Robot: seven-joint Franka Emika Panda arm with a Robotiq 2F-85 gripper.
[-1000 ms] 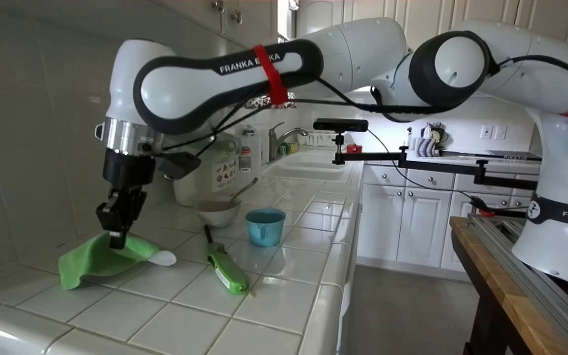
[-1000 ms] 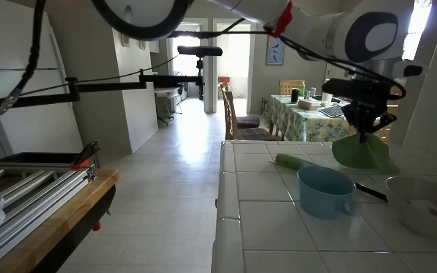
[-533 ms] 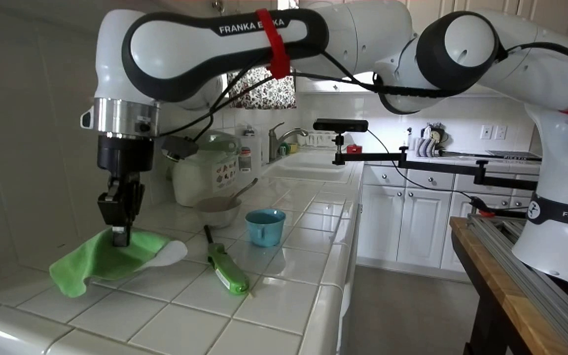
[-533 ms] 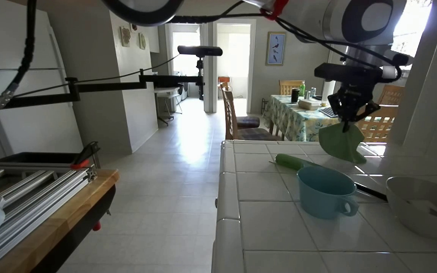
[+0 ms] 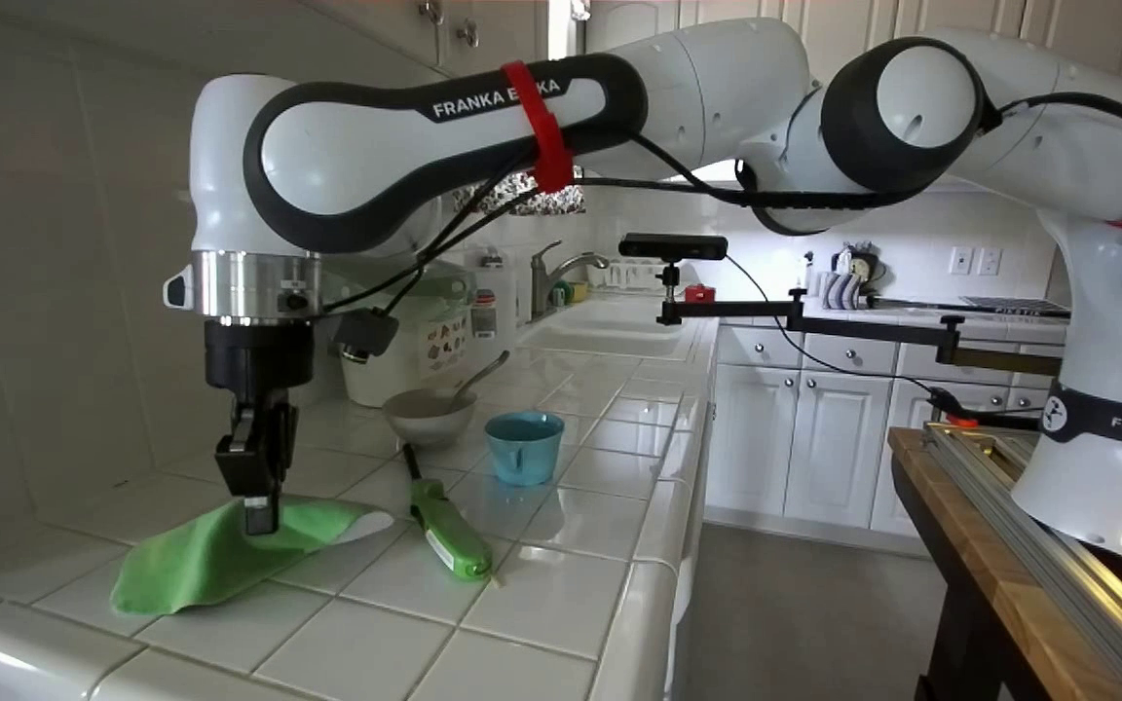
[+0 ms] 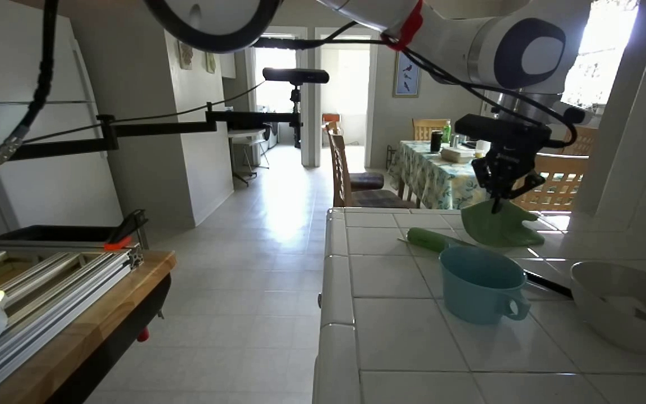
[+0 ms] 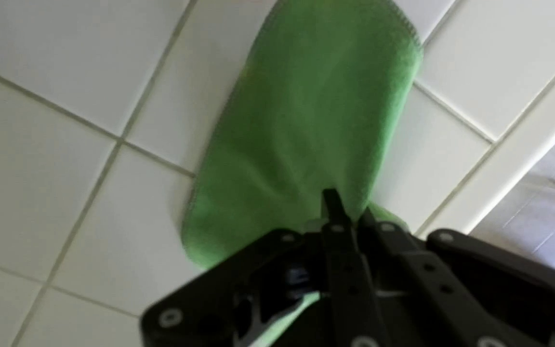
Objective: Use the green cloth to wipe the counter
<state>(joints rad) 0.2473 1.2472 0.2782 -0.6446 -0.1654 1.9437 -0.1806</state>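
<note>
The green cloth [image 5: 193, 567] lies bunched and draped on the white tiled counter [image 5: 356, 643], its outer parts touching or very close to the tiles. My gripper [image 5: 261, 518] points down and is shut on a pinched fold of the cloth. In an exterior view the cloth [image 6: 502, 227] hangs beneath my gripper [image 6: 497, 206] at the counter's far end. In the wrist view the cloth [image 7: 301, 111] spreads out ahead of my gripper [image 7: 350, 212], and the fingertips pinch its ridge. The part of the cloth under the fingers is partly hidden.
A green lighter [image 5: 449, 531] lies beside the cloth. A blue cup [image 5: 524, 450] and a white bowl [image 5: 430, 419] with a spoon stand farther along the counter. A plastic container [image 5: 415, 341] stands by the wall. The counter edge [image 7: 494, 178] shows in the wrist view.
My gripper rose slightly, then came down lower, carrying the cloth toward the counter's end and the lighter. The cloth hung more half a second ago and now lies flatter. The lighter, cup and bowl look unmoved.
</note>
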